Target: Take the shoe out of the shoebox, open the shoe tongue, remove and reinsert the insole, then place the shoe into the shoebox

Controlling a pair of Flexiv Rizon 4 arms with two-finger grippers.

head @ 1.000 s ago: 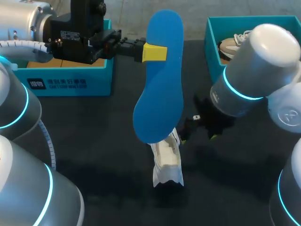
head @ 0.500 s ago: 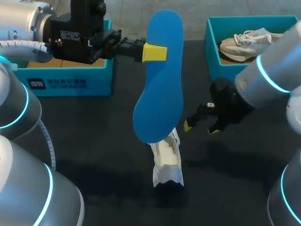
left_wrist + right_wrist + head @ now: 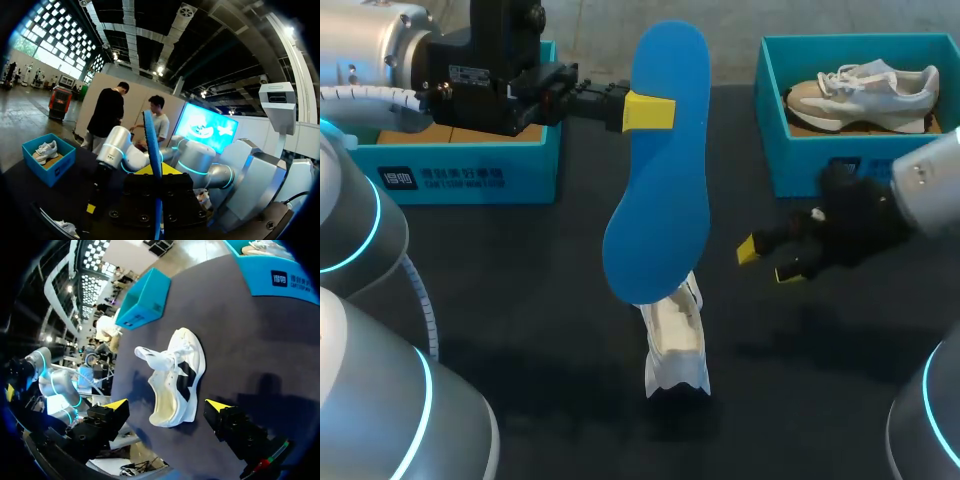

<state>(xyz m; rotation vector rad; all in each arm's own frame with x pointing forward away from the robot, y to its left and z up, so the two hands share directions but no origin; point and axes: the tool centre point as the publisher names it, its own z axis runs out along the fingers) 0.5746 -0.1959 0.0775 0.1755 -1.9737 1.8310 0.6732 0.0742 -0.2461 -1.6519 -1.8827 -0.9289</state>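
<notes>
My left gripper (image 3: 650,112) is shut on a large blue insole (image 3: 660,190) and holds it up high over the table. In the left wrist view the insole (image 3: 151,150) stands edge-on between the fingers of that gripper (image 3: 154,171). A white shoe (image 3: 675,345) with dark patches lies on the black table under the insole's lower end. My right gripper (image 3: 770,263) hangs open to the right of the shoe, with nothing in it. In the right wrist view the shoe (image 3: 180,375) lies ahead of the open right gripper (image 3: 167,405), its tongue pulled up.
A teal shoebox (image 3: 775,150) at the back right holds a second, beige and white shoe (image 3: 865,88). Another teal shoebox (image 3: 460,165) stands at the back left, behind my left arm. The table (image 3: 520,300) is black.
My right arm has swung right and away from the shoe, uncovering the shoe in the right box. The left arm and the insole have stayed put.
</notes>
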